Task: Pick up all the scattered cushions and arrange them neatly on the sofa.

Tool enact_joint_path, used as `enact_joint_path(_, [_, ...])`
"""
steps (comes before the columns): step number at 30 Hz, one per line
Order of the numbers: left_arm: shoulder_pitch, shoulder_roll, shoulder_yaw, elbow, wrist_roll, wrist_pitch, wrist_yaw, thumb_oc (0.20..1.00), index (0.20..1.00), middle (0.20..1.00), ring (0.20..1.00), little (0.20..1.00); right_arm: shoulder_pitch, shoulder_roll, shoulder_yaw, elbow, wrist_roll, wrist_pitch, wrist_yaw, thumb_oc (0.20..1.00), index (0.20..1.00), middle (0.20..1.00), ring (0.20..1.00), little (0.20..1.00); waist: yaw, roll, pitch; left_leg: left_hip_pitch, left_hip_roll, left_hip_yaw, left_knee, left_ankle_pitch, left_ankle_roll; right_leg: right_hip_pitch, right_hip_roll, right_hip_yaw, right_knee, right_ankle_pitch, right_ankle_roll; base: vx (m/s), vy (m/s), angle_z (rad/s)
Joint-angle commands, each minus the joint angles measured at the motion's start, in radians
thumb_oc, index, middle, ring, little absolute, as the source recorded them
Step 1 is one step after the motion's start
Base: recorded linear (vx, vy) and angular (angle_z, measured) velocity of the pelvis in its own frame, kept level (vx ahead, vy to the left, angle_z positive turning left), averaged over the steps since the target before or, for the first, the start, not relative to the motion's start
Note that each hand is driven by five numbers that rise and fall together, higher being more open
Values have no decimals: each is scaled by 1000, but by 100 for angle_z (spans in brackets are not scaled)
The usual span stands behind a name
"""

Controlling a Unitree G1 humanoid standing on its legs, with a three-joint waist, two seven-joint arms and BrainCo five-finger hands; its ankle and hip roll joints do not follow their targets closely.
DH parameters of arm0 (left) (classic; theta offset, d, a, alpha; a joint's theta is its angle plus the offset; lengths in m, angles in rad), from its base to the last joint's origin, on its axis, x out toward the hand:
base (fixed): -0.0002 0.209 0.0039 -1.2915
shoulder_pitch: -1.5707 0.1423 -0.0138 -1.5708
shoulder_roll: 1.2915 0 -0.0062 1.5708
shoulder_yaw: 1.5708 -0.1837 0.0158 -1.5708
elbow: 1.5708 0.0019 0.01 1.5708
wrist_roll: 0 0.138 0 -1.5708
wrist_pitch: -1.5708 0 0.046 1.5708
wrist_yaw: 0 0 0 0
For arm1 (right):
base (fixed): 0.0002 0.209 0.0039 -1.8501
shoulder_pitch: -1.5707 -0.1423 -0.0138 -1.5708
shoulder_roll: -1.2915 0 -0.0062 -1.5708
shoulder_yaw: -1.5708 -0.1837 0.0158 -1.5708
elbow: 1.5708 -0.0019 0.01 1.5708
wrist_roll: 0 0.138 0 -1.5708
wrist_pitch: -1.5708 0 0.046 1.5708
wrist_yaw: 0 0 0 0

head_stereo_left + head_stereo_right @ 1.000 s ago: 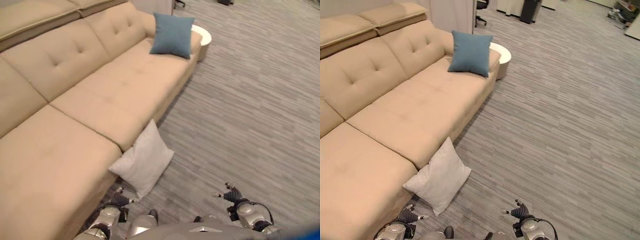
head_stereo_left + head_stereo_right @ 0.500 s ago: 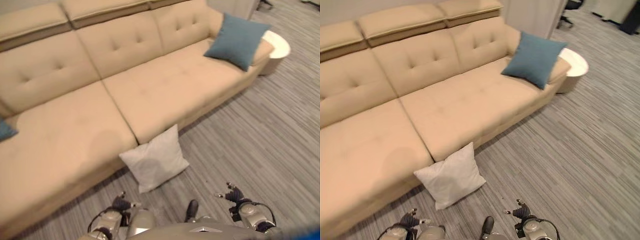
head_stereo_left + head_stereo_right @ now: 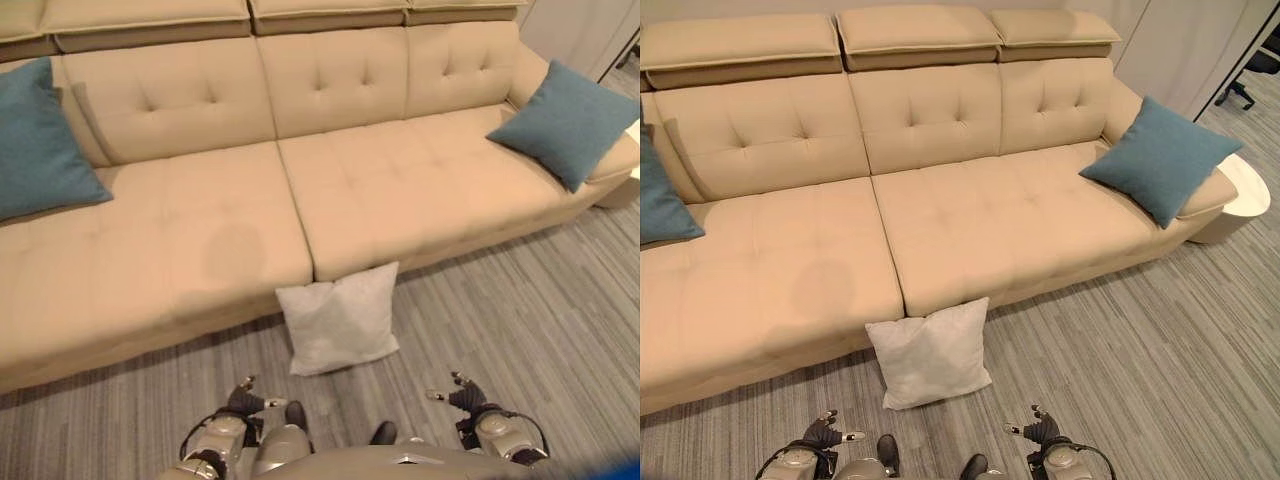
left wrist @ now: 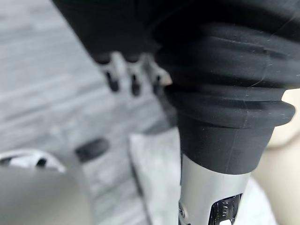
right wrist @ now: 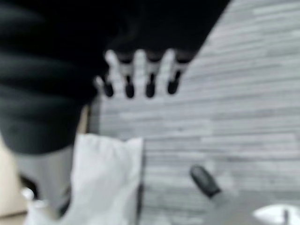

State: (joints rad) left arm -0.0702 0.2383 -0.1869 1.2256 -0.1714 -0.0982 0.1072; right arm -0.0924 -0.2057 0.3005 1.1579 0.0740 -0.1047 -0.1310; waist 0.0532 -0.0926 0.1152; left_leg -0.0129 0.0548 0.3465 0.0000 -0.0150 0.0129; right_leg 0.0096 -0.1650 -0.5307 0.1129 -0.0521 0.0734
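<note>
One cushion is left on the floor for you: the white cushion [image 3: 931, 352] leans against the front of the sofa [image 3: 970, 215], just below the seam between the two seat pads, with its lower edge on the grey floor [image 3: 1140, 350]. Two blue cushions already sit on the seat, the left blue cushion [image 3: 40, 140] propped at the robot's left end and the right blue cushion [image 3: 570, 122] at the right end beside the small white side table [image 3: 1248, 190].

What has changed over the last second is the view, not the objects. The head has swung round, so the sofa, seen at a slant before, now lies square in front of you, and the left blue cushion has come into sight. The white cushion has not moved; it now sits centred between the hands.

Your left hand [image 3: 245, 400] and right hand [image 3: 462, 392] hang low on either side, near the cushion but apart from it, fingers spread loosely and holding nothing.

I judge you lined up to bend and reach, and the middle of the seat looks free for it.
</note>
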Motion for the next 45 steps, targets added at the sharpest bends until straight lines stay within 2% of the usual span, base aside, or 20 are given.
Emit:
enact_joint_path(1, [-19,3,-2,29,16,-19,-10,1000,1000,1000,1000,1000,-39,-5,18,-3,-17,-11,-3,1000,1000,1000,1000,1000,15,-11,19,-32,-14,-52,35,-10,-33,1,-63,77,145,31,124,127,208,-20])
enact_joint_path(2, [-21,7,-5,21,12,-19,-10,1000,1000,1000,1000,1000,-45,-4,21,-7,-17,-11,-5,1000,1000,1000,1000,1000,12,-7,25,-26,-18,-63,33,-8,-27,-23,-61,109,192,32,124,21,87,-14])
enact_joint_path(3, [-28,12,-9,17,12,-21,-9,1000,1000,1000,1000,1000,-50,-4,22,-12,-15,-11,-3,1000,1000,1000,1000,1000,5,-1,29,-31,-17,-68,28,12,-18,-53,-40,145,204,47,109,116,117,-14])
enact_joint_path(4, [-29,15,-15,17,20,-24,-12,1000,1000,1000,1000,1000,-46,-6,26,-21,-18,-12,-2,1000,1000,1000,1000,1000,0,1,25,-12,-29,-90,9,10,-17,-47,-31,180,156,40,103,80,68,9])
enact_joint_path(5, [-29,15,-15,17,20,-24,-12,1000,1000,1000,1000,1000,-46,-6,26,-21,-18,-12,-2,1000,1000,1000,1000,1000,0,1,26,-11,-29,-90,9,10,-17,-46,-31,180,155,41,103,146,36,18])
enact_joint_path(7, [-32,17,-20,17,19,-27,-12,1000,1000,1000,1000,1000,-45,-10,28,-29,-15,-14,0,1000,1000,1000,1000,1000,-8,1,18,-4,-35,-111,-10,13,-21,-54,-9,226,82,42,94,116,-13,28])
enact_joint_path(9, [-33,18,-17,23,18,-29,-9,1000,1000,1000,1000,1000,-49,-9,31,-25,-14,-16,-2,1000,1000,1000,1000,1000,-10,-5,19,4,-36,-132,-18,9,-27,-75,-11,267,-14,85,106,159,-67,17])
enact_joint_path(13, [-30,18,-9,32,18,-32,-7,1000,1000,1000,1000,1000,-44,-8,34,-26,-18,-16,0,1000,1000,1000,1000,1000,-22,-11,27,16,-39,-159,-16,0,-32,-101,-3,317,-62,120,115,91,-50,28])
enact_joint_path(17, [-20,13,-5,42,18,-32,-10,1000,1000,1000,1000,1000,-35,-10,42,-22,-31,-14,4,1000,1000,1000,1000,1000,-20,-22,37,13,-36,-180,8,-8,-42,-82,0,300,-84,117,113,73,-104,24])
enact_joint_path(18, [-16,9,-4,47,16,-29,-9,1000,1000,1000,1000,1000,-30,-14,42,-20,-31,-14,4,1000,1000,1000,1000,1000,-17,-23,37,8,-28,-188,8,-2,-56,-68,4,275,-99,115,108,44,-131,15])
enact_joint_path(25, [-27,-2,-25,23,2,-36,-1,1000,1000,1000,1000,1000,-23,-30,41,-39,-17,-25,-7,1000,1000,1000,1000,1000,-27,-13,56,-30,-2,-212,14,20,-86,-49,21,210,-127,98,90,-14,-130,32])
enact_joint_path(29, [-103,12,-54,-71,-64,-63,39,1000,1000,1000,1000,1000,-70,-52,44,-103,16,-45,-42,1000,1000,1000,1000,1000,-25,-4,139,-141,10,-231,68,39,-99,-130,14,181,-84,90,75,-221,-79,31])
enact_joint_path(30, [-175,24,-70,-129,-107,-85,79,1000,1000,1000,1000,1000,-125,-75,40,-138,39,-57,-75,1000,1000,1000,1000,1000,-28,7,201,-240,12,-246,137,37,-98,-227,-1,171,-20,89,63,-374,-66,18])
enact_joint_path(31, [-198,27,-75,-155,-127,-96,95,1000,1000,1000,1000,1000,-145,-84,38,-165,50,-63,-85,1000,1000,1000,1000,1000,-32,11,216,-280,14,-244,159,37,-97,-269,-8,170,3,89,59,-273,-32,18])
enact_joint_path(32, [-198,27,-75,-155,-127,-96,95,1000,1000,1000,1000,1000,-145,-84,38,-165,50,-63,-85,1000,1000,1000,1000,1000,-32,11,215,-283,14,-245,161,37,-97,-271,-8,170,4,88,59,-132,4,18])
enact_joint_path(34, [-287,54,-81,-223,-172,-127,162,1000,1000,1000,1000,1000,-231,-113,40,-248,70,-77,-136,1000,1000,1000,1000,1000,-40,22,245,-406,31,-243,237,8,-99,-417,-23,192,101,63,60,-127,19,12])
enact_joint_path(36, [-345,67,-83,-254,-211,-150,189,1000,1000,1000,1000,1000,-300,-129,43,-265,83,-85,-164,1000,1000,1000,1000,1000,-44,25,260,-500,43,-240,291,3,-99,-514,-36,202,159,54,58,-116,25,-8])
enact_joint_path(37, [-346,67,-83,-253,-211,-150,189,1000,1000,1000,1000,1000,-301,-129,43,-265,83,-85,-164,1000,1000,1000,1000,1000,-44,25,256,-507,43,-240,295,2,-98,-520,-37,202,162,53,57,-90,21,-8])
enact_joint_path(39, [-437,100,-84,-297,-246,-166,234,1000,1000,1000,1000,1000,-411,-175,37,-313,88,-90,-210,1000,1000,1000,1000,1000,-54,27,273,-643,62,-237,372,-9,-98,-654,-57,213,240,43,57,-105,31,-5])
enact_joint_path(45, [-572,134,-83,-342,-259,-173,297,1000,1000,1000,1000,1000,-561,-240,6,-316,75,-91,-296,1000,1000,1000,1000,1000,-70,42,280,-879,81,-253,516,-43,-100,-886,-93,238,405,2,52,-19,11,4])
